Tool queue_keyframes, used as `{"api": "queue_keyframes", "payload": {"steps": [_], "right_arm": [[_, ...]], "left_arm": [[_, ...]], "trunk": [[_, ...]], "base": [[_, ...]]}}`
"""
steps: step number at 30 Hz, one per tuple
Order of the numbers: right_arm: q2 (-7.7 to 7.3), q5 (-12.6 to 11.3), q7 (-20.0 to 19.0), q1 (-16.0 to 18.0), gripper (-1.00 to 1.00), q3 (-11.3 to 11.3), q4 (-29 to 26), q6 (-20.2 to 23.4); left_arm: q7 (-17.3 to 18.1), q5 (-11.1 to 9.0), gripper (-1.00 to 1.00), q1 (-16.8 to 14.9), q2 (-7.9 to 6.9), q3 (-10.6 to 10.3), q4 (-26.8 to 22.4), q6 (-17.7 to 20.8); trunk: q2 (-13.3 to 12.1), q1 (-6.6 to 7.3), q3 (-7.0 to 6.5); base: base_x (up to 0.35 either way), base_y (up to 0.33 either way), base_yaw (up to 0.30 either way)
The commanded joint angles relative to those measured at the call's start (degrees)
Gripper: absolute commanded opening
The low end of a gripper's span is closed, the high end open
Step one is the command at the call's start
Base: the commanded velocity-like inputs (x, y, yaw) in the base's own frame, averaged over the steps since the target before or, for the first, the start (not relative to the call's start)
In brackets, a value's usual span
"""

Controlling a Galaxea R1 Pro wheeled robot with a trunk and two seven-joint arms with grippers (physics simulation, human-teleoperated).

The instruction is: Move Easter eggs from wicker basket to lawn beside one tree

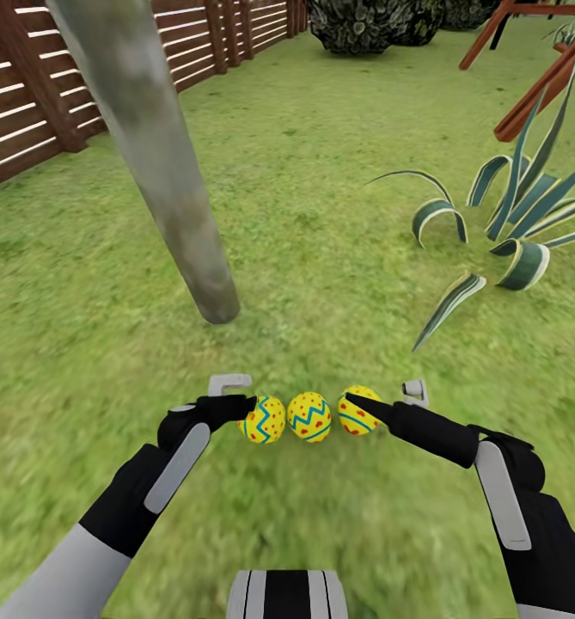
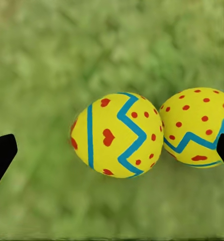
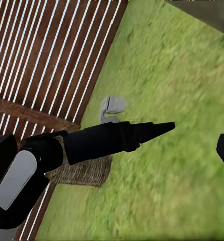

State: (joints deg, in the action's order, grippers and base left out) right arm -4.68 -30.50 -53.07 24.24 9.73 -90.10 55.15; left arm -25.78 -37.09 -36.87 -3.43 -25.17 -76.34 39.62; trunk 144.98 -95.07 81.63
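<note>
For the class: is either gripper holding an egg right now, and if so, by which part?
Neither: the left gripper and right gripper are open, with three eggs lying on the lawn.

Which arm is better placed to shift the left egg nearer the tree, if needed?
Left. Its open gripper straddles the left egg in its wrist view, fingertips either side. The right gripper sits by the right egg, with the middle egg between.

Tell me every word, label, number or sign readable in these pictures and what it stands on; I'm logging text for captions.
None: no readable text anywhere.
The three Easter eggs carry only blue zigzag bands, red dots and hearts, no letters.
The tree trunk, the fence, the wicker basket and both arms are unmarked.
</note>
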Motion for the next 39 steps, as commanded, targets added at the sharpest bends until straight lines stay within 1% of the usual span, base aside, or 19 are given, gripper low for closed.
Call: {"api": "queue_keyframes", "payload": {"steps": [1, 5, 10, 15, 18, 19, 22, 26, 30, 36, 39], "right_arm": [[0.04, 0.09, -0.2, 0.03, 1.0, 0.04, 0.0, 0.15], [0.05, 0.11, -0.19, 0.02, 1.0, 0.03, 0.01, 0.07], [0.07, 0.09, -0.19, 0.02, 1.0, 0.06, -0.01, 0.05], [0.02, 0.03, -0.19, 0.02, 1.0, 0.11, -0.07, 0.02], [-0.02, 0.05, -0.19, 0.02, 1.0, 0.11, -0.01, 0.0], [-0.04, 0.07, -0.19, 0.02, 1.0, 0.25, 0.0, 0.02], [-0.02, -0.1, -0.31, 0.02, 1.0, 2.67, 0.0, 0.04], [-0.04, -0.26, -0.45, -0.08, 1.0, 4.11, -0.03, 0.05], [0.05, -0.21, -0.37, -0.2, 1.0, 4.38, -0.02, 0.05], [0.19, 0.04, -0.29, -0.24, 1.0, 4.42, 0.01, 0.02], [0.21, 0.02, -0.28, -0.25, 1.0, 4.42, 0.01, 0.02]], "left_arm": [[-0.59, -0.59, 1.0, -0.05, 0.03, -0.18, -0.12, 0.34], [-0.64, -0.58, 1.0, -0.01, 0.21, -0.22, -0.46, 0.8], [-0.94, -0.61, 1.0, 0.02, 0.05, -0.17, -1.61, 1.17], [-3.55, -0.6, 1.0, 0.04, 0.24, -0.29, -2.29, 1.32], [-4.41, -0.61, 1.0, 0.04, 0.28, -0.33, -2.69, 1.33], [-4.56, -0.6, 1.0, 0.04, 0.31, -0.39, -2.75, 1.33], [-4.82, -0.58, 1.0, 0.04, 0.33, -0.45, -2.8, 1.33], [-4.88, -0.59, 1.0, 0.04, 0.31, -0.36, -2.84, 1.33], [-4.9, -0.56, 1.0, 0.03, 0.27, -0.27, -2.79, 1.33], [-4.9, -0.61, 1.0, 0.04, 0.31, -0.28, -2.83, 1.33], [-4.9, -0.6, 1.0, 0.04, 0.34, -0.34, -2.85, 1.33]], "trunk": [[0.0, 0.05, -0.19], [-0.05, 0.15, -1.08], [-0.12, 0.28, -2.19], [-0.19, 0.41, -3.29], [-0.23, 0.48, -3.96], [-0.24, 0.51, -4.18], [-0.28, 0.59, -4.84], [-0.33, 0.69, -5.75], [-0.39, 0.79, -6.88], [-0.47, 0.95, -8.73], [-0.51, 1.03, -9.66]], "base": [[-0.081, -0.018, 0.0], [-0.03, -0.007, 0.0], [-0.005, -0.001, 0.0], [0.0, 0.0, 0.0], [0.0, 0.0, 0.0], [0.0, 0.0, 0.0], [0.0, 0.0, 0.0], [-0.002, 0.0, 0.0], [-0.114, 0.0, 0.0], [-0.263, 0.0, 0.0], [-0.08, 0.0, 0.0]]}}
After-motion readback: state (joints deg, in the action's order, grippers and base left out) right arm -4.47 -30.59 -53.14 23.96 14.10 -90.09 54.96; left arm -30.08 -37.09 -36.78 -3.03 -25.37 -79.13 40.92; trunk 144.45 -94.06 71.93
